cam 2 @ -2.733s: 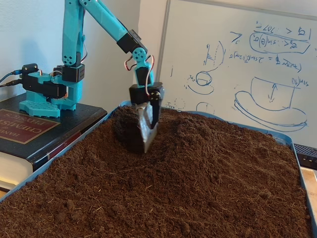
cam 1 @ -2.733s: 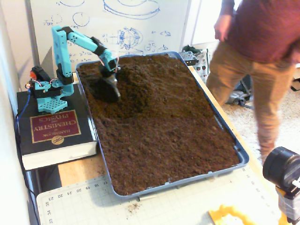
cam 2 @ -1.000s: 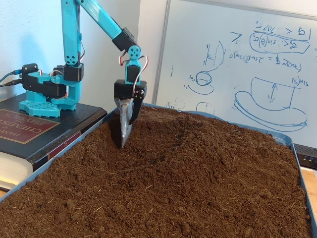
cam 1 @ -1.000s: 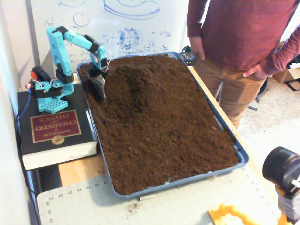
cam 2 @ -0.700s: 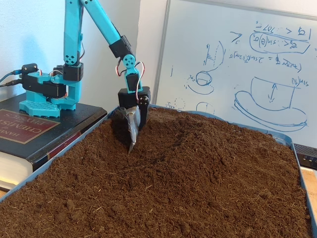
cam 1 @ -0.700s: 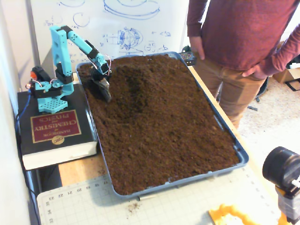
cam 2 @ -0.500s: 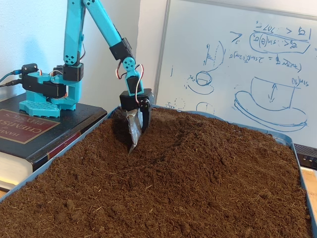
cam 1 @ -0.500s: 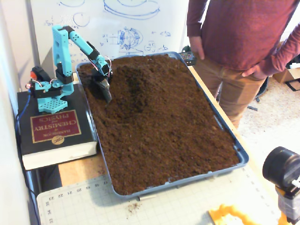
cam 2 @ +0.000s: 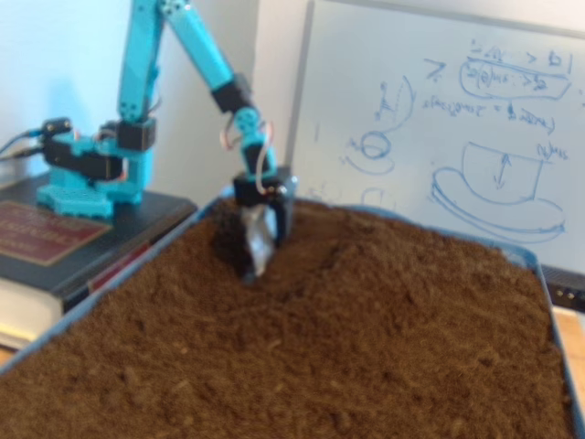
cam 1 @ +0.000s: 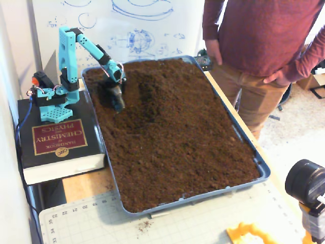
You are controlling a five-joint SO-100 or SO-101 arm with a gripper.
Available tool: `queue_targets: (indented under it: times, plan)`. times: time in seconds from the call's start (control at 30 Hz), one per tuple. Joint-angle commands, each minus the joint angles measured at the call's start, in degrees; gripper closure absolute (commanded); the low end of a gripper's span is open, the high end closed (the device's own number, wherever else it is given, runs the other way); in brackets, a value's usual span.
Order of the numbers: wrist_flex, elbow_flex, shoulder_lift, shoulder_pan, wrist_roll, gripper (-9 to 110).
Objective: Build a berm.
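A long blue plastic tray (cam 1: 261, 170) brims with dark brown crumbly soil. The berm (cam 1: 152, 81), a low raised mound, sits at the tray's far end near the whiteboard. The turquoise arm's gripper (cam 2: 254, 261) digs in just beside it; I cannot tell how its jaws stand.

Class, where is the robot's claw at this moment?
In both fixed views the claw sits tip-down in the soil at the tray's far left corner, beside the berm.
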Motion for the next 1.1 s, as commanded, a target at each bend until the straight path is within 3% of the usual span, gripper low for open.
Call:
queue_targets:
  times: [0.0,0.6,0.87,1.07]
  plan:
    - [-5.1,-9.8,4.5,1.8,0.4,101]
    - [-5.0,-7.0,19.2,2.0,0.7,101]
    - [-3.8,13.0,34.7,1.7,0.4,101]
    - [8.6,29.3,58.8,-0.2,0.3,101]
